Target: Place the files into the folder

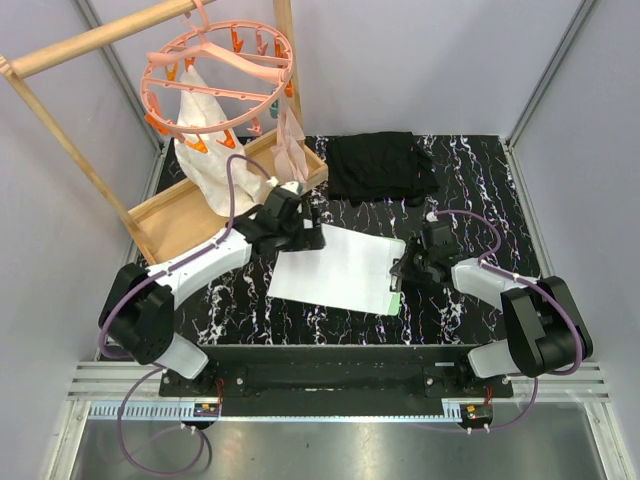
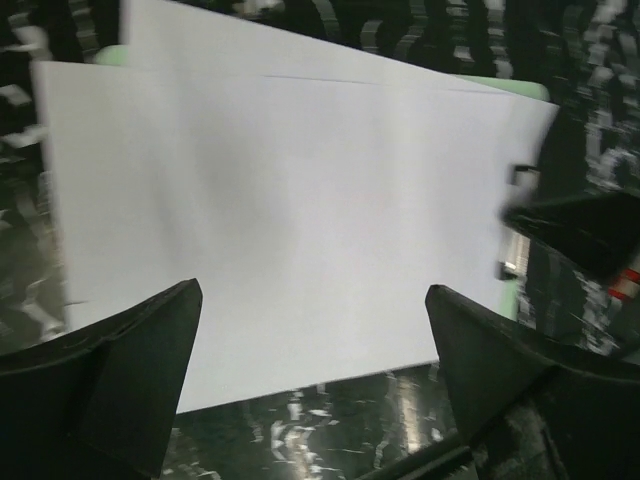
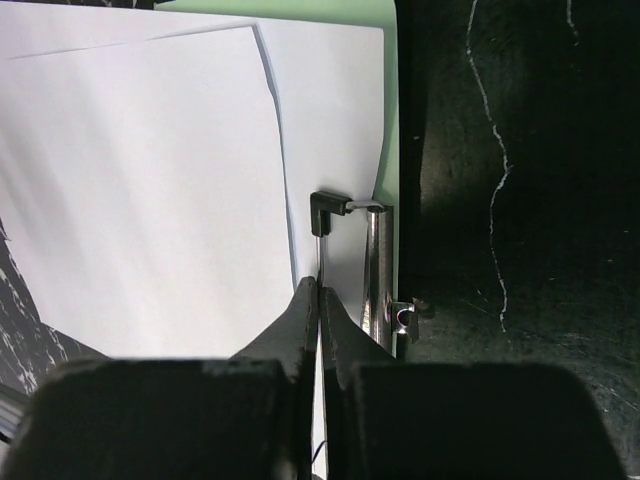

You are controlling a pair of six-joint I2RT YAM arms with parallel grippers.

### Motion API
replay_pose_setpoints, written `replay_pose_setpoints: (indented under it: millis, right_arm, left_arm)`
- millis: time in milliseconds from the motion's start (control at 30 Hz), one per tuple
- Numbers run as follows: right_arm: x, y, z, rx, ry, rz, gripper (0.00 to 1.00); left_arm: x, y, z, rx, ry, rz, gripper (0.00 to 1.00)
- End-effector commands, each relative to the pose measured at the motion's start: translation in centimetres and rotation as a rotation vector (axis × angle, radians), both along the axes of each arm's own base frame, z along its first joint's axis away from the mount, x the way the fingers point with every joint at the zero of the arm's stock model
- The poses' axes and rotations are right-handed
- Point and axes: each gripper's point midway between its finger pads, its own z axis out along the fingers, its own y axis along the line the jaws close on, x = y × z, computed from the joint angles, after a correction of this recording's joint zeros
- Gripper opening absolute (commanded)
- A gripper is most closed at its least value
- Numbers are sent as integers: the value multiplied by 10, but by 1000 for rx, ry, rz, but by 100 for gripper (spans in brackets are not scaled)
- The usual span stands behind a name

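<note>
A: Stock, largest first?
B: Black white-veined marble-look desk (image 1: pixel 470 170). Mid-desk, thin pale mint-green folder (image 1: pixel 394 303), mostly hidden under white paper files (image 1: pixel 340 265), fanned askew. At folder's right edge, small black wire clip (image 3: pixel 330 205).
A: Jaws? Progress?
B: Left jaws released, empty, at sheets' left edge. Right jaws clenched on clip's wire arm. Sheets laid on; squaring, clipping seemingly left. Sheet count, print: illegible.

White files (image 2: pixel 290 210) lie fanned over the folder (image 2: pixel 505 86) — left tool (image 2: pixel 312 292) gaping wide.
</note>
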Motion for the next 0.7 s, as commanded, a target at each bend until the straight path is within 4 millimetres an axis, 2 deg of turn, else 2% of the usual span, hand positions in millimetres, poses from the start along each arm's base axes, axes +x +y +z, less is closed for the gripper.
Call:
replay_pose_setpoints:
  millis: [0,100,333,467,633,667]
  right_arm:
    - [7,16,17,50,-65,85,0]
    - [4,20,17,71,-55,108,0]
    - [-1,24,12,87,-31,132,0]
    - [-3,25,14,94,-33,136,0]
    - [-7,27,14,108,-26,147,0]
    - [-2,29,18,120,-53,149,0]
  left_arm:
    - [-1,81,-34,248,7,221,99]
    - [-7,99,-45,286,7,300,99]
    - [-10,123,-64,374,11,404,99]
    - [-11,120,-79,381,33,375,99]
    - [-16,105,-101,336,80,326,99]
    - [-14,105,-102,333,81,326,99]
